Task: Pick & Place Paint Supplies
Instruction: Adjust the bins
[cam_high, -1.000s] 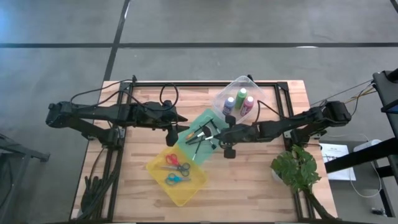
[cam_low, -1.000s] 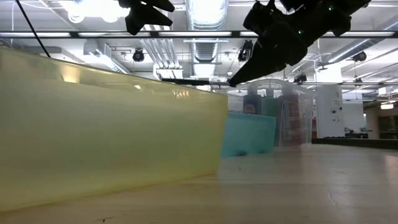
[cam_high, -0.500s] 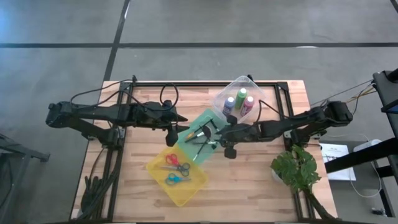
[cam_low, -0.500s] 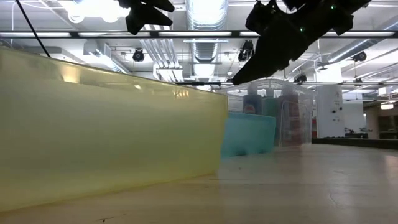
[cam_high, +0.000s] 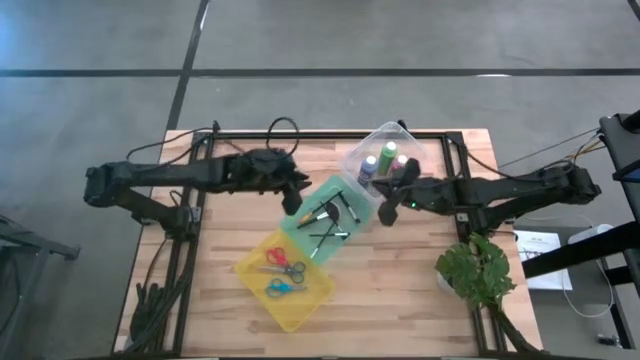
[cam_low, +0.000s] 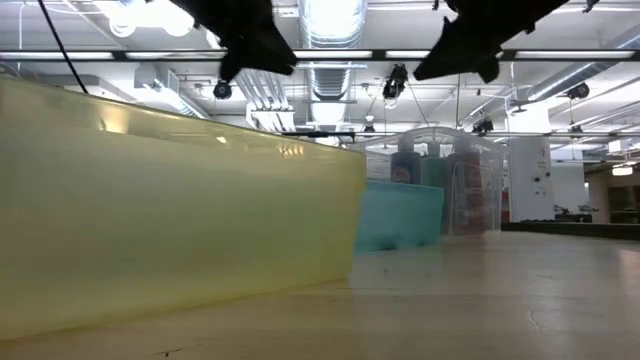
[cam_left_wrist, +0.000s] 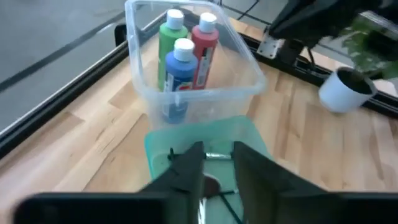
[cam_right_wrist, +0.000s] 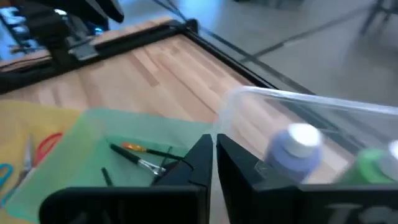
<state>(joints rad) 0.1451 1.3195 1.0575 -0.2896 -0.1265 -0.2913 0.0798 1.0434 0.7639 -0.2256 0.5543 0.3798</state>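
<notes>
Three paint bottles, green (cam_high: 389, 152), pink-red (cam_high: 400, 165) and blue-purple (cam_high: 369, 166), stand upright in the clear bin (cam_high: 392, 128). Several thin brushes (cam_high: 325, 215) lie on the floor of the green bin (cam_high: 357, 195). Red-handled scissors (cam_high: 285, 267) and blue-handled scissors (cam_high: 280, 288) lie in the yellow bin (cam_high: 250, 265). My left gripper (cam_high: 298, 196) hovers over the green bin's far left corner, its fingers (cam_left_wrist: 186, 171) a narrow gap apart with nothing held. My right gripper (cam_high: 383, 212) is shut and empty, raised just right of the green bin, near the clear bin.
A leafy plant (cam_high: 478, 270) in a white pot (cam_left_wrist: 345, 87) stands at the table's near right corner. Bare wood lies along the far edge, at the near right, and left of the yellow bin. The three bins sit close together in a diagonal row.
My right gripper has let go of a thin brush over the green bin, then risen, rolled and drawn back toward the table's right edge. My left gripper has moved toward the table's right, over the green bin's far left corner, dipping a little.
</notes>
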